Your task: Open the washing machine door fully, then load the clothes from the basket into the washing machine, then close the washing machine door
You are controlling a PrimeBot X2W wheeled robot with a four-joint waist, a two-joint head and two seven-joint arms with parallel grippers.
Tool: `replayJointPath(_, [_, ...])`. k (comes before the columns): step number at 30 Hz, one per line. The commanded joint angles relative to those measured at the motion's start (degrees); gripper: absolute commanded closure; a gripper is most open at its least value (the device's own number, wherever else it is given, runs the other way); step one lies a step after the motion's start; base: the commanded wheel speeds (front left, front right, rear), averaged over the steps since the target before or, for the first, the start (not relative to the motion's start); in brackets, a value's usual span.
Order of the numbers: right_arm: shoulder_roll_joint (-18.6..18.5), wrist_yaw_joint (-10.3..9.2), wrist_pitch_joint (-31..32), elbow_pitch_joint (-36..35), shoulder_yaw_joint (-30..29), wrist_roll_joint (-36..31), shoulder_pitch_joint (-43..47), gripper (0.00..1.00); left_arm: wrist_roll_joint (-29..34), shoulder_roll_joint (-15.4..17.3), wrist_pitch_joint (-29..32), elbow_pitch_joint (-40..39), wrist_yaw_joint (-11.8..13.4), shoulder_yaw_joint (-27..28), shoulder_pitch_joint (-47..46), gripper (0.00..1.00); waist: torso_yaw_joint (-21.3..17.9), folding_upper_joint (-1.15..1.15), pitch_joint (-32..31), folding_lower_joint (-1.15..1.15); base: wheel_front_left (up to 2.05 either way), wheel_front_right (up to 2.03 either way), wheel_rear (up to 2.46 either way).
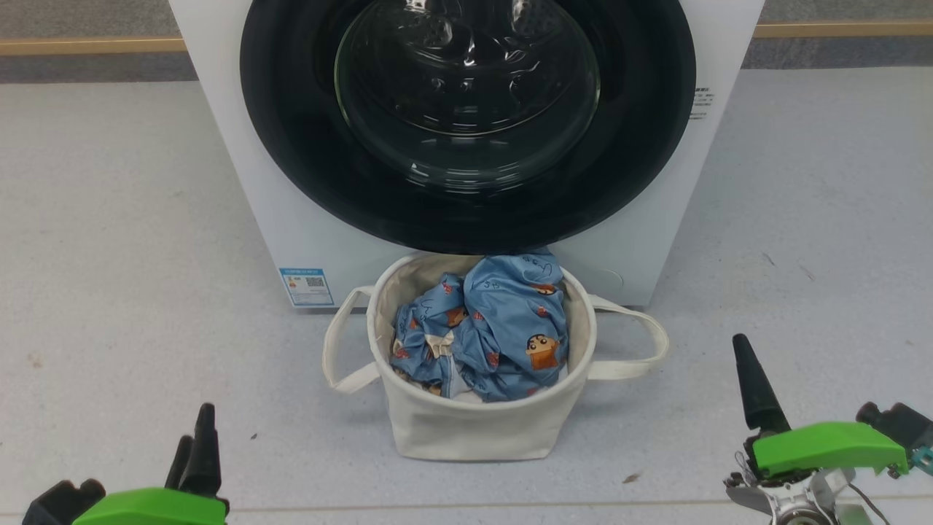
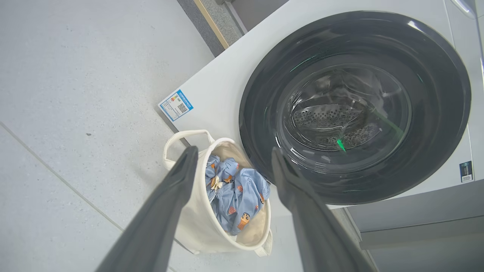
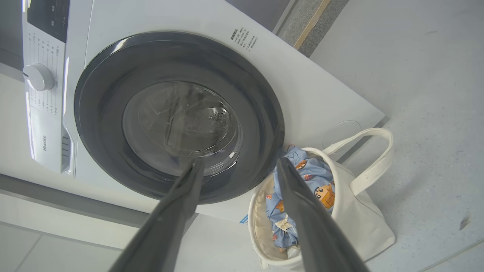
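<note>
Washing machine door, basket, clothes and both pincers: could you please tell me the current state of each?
washing machine door: shut
basket: upright on the floor, loaded
clothes: crumpled inside the basket
left pincer: open, empty
right pincer: open, empty

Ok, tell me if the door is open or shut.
Shut: the door lies flush against the washer front, no gap at its rim in any view.
</note>
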Motion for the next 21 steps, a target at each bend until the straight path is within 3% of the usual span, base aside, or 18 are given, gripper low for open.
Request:
replayJointPath(1, [-0.3, 0.02, -0.7, -2.4, 1.0, -2.8, -3.5, 0.00, 2.1, 2.2, -0.9, -2.4, 0.5, 0.2, -3.2, 0.00, 0.0, 0.00, -0.1, 0.00, 0.00, 0.00, 0.00])
replayJointPath(11, [-0.4, 0.03, -2.5, -4.6, 2.6, -13.6, -3.7, 0.00, 11.1, 5.4, -2.6, -3.1, 2.5, -3.4, -4.3, 0.00, -0.3, 0.00, -0.4, 0.00, 0.00, 0.00, 0.00])
replayJointPath(21, [-0.5, 0.03, -4.0, -5.5, 4.2, -22.1, -4.3, 0.00, 15.2, 7.0, -4.1, -4.7, 3.7, -5.1, -5.3, 0.00, -0.2, 0.00, -0.6, 0.00, 0.00, 0.00, 0.00])
